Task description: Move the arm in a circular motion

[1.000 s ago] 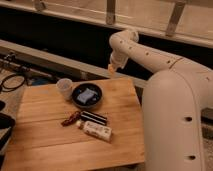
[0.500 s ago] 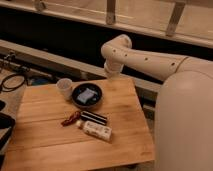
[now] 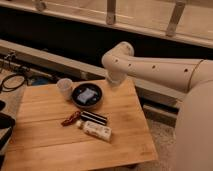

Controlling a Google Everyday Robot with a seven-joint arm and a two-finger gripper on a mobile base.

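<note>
Wooden counter (image 3: pixel 125 135) stands before a dark wall and a pale ledge. On it: a white cup (image 3: pixel 65 87), just beside a dark bowl (image 3: pixel 87 96) holding a pale blue item; nearer the camera, a red-brown packet (image 3: pixel 71 118), a dark bar (image 3: pixel 94 118) and a white bottle (image 3: pixel 96 131), close together. The arm (image 3: pixel 160 72) reaches in from the right, its rounded joint above the counter's far edge. The pincer (image 3: pixel 115 80) points down below that joint, just right of the bowl. Opening: nearly closed; contents: cannot tell.

Cup (image 3: pixel 64 88), bowl (image 3: pixel 75 100), packet, bottle on table (image 3: pixel 45 147)
</note>
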